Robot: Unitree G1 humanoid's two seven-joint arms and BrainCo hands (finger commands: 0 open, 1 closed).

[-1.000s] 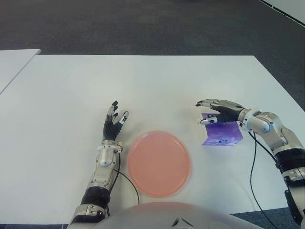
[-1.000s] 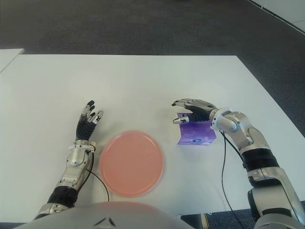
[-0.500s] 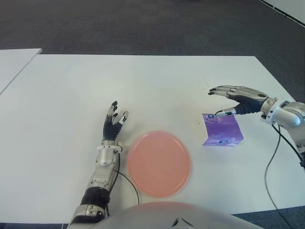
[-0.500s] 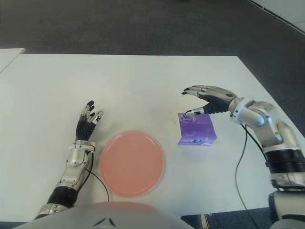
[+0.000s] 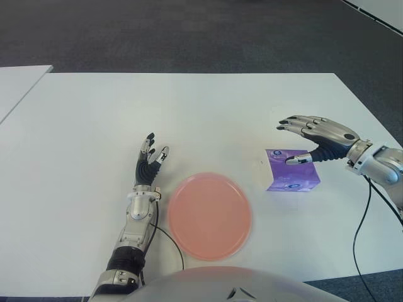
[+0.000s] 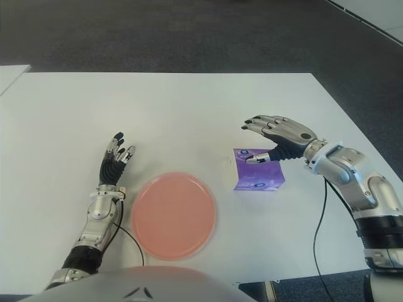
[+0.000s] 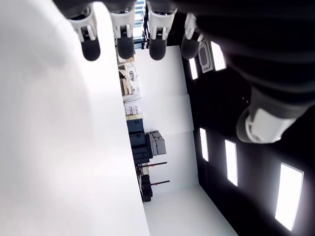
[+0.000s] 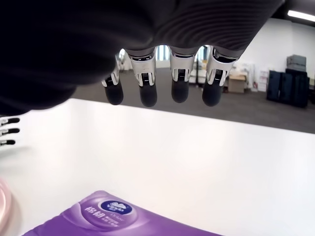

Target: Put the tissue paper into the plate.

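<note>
Reaching is the step now: the right hand (image 5: 313,135) hovers, fingers spread and empty, over the purple tissue pack (image 5: 291,178) lying on the white table (image 5: 208,113) toward its right edge (beside the round pink plate (image 5: 210,216)). Next it should lower and grip. The left hand (image 5: 150,165) lies open beside the plate's left.

You've got a glossy purple plastic-wrapped tissue pack (image 5: 291,170), a smooth matt pink plate (image 5: 210,216), and a smooth matt white table (image 5: 189,113). Your right hand (image 5: 318,133) shows shiny metal-look shells and dark ribbed fingers (image 8: 147,93).

The tissue pack (image 8: 123,219) carries a logo, its lettering partly readable.
</note>
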